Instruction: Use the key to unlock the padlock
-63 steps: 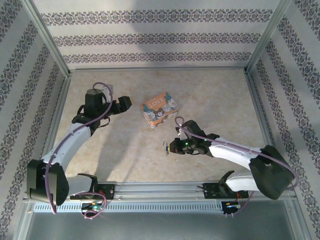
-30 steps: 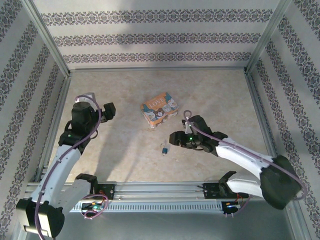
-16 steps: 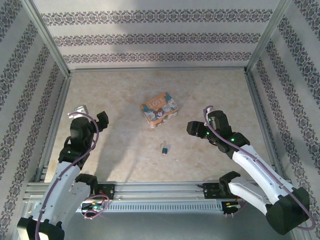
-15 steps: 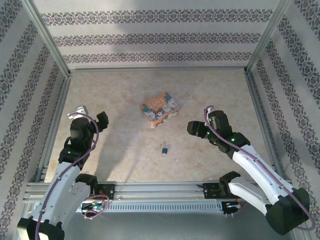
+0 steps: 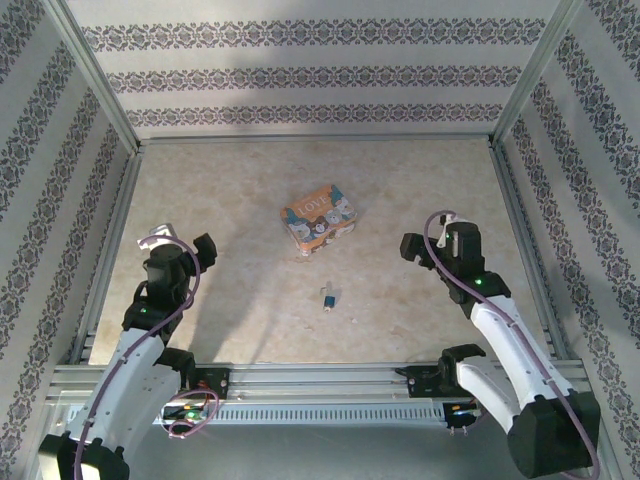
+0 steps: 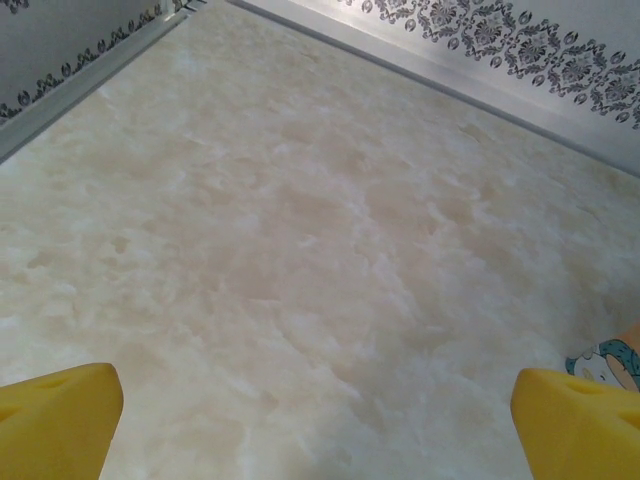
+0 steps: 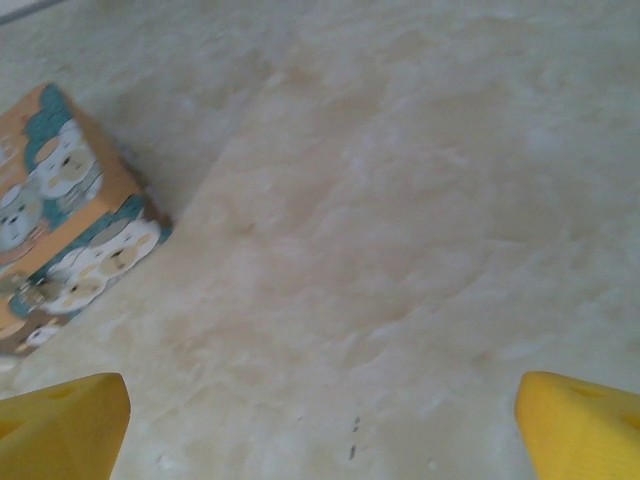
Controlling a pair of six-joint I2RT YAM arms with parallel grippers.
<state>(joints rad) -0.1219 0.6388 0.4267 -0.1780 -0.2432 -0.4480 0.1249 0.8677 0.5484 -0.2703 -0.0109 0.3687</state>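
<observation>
2 grippers hang over the pale marbled table [image 5: 250, 180], both empty and well apart from each other.

From above, a box [image 5: 319, 218] lies near the middle of the table, turned a little askew, its orange face with "LOVE" and the pale cartoon figures upward. The padlock [image 5: 327, 298] lies on the bare surface at 6 o'clock from the box, near it but not touching (it is too small to tell which way it points, though a blue part and a silvery part can be made out).

The left gripper [image 5: 203, 250] sits between 8 and 9 o'clock from the box, well apart from it. In its wrist view the 2 yellow fingertips [image 6: 60, 415] stand at opposite bottom corners, spread wide with only table between them. A sliver of the box's orange and blue edge peeks in at 3 o'clock.

The right gripper [image 5: 415, 247] sits between 3 and 4 o'clock from the box, also well clear. Its wrist view shows the same wide spread, 1 yellow fingertip in each lower corner over bare table, and the box lies at 9 o'clock in that view, outside the span of the fingers.
</observation>
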